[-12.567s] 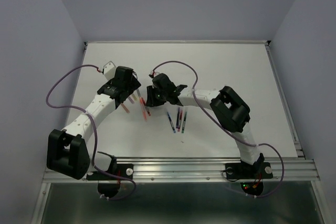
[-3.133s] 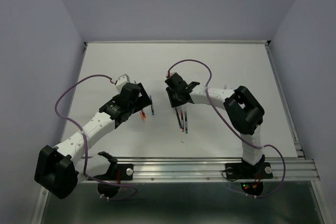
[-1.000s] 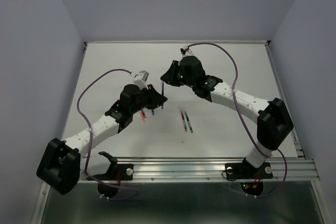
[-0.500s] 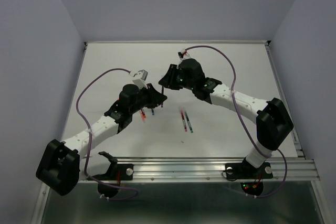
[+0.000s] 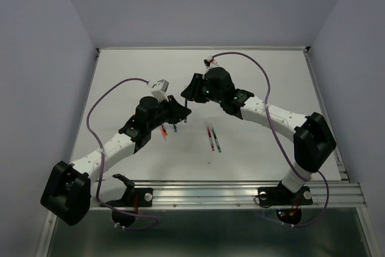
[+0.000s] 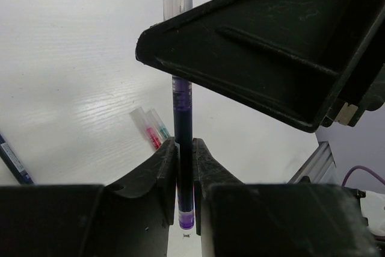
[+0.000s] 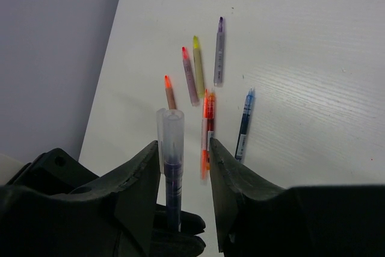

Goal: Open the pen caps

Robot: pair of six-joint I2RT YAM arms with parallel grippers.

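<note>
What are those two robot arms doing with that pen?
The left gripper is pinching a purple pen and holding it up off the table. The right gripper has its fingers on either side of the pen's clear cap, open and not squeezing yet. The cap is still on. Other pens lie on the table.

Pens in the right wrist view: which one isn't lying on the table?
The dark purple pen, standing upright, clamped in the left pincer, its clear cap between the open fingers of the right pincer. The other pens lie flat on the table.
</note>
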